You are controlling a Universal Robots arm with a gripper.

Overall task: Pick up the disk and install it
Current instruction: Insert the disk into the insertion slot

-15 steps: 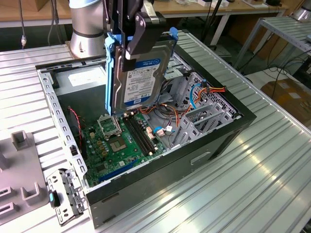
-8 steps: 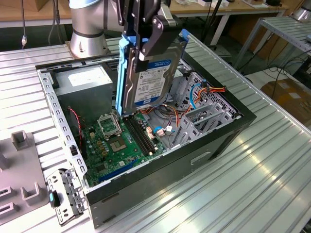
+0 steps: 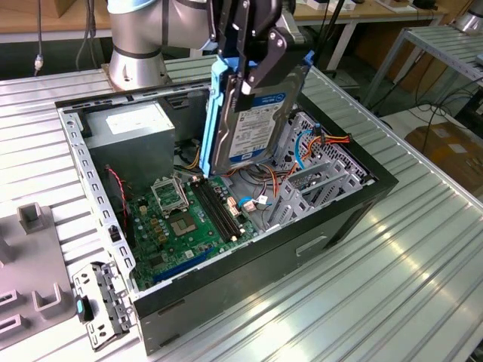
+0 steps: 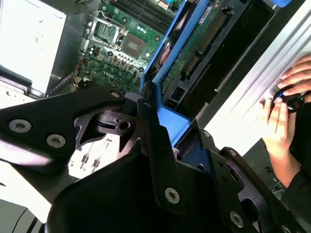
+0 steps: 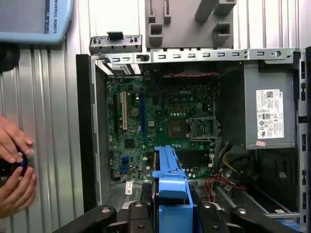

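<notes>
Grey fixture (image 3: 30,264) lies on worktop (image 3: 377,286) at the exterior view's left. Then the open case (image 3: 249,256): PSU (image 3: 132,132) at back, motherboard (image 3: 181,219) exposed. Tool (image 3: 255,69) is clenched on disk (image 3: 256,124), which hangs on edge, tilted, lower end dipping into the case over the board, not seated. Drive cage (image 3: 324,170) is just right of it. In the first wrist view a person's hands (image 5: 14,167) are on the worktop beside the case.

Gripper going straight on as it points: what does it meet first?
Shut on the disk, the gripper points down into the case; the disk's lower end would probably hit the motherboard by the memory slots first. Depth is unclear.
</notes>
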